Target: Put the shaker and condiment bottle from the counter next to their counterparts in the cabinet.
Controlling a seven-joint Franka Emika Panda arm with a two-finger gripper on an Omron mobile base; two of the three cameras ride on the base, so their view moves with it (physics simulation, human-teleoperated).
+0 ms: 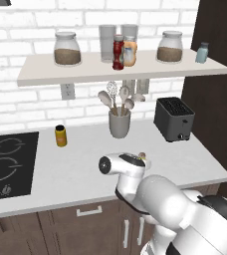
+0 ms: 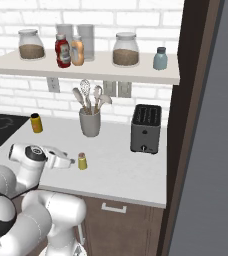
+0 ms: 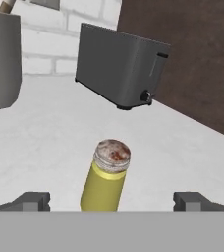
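Observation:
The yellow-green shaker with its silvery top stands upright on the counter, just ahead of the tips of my open gripper; neither fingertip touches it. From the right base view the gripper sits level just left of the shaker. In the left base view the shaker's top peeks over my arm. The red condiment bottle stands on the open shelf, touching side by side with the orange bottle. The pale blue shaker stands at the shelf's right end.
A dark toaster and a grey utensil holder stand behind the shaker. A yellow-orange jar sits near the black cooktop. Glass jars and tumblers share the shelf. A dark wall panel bounds the right side.

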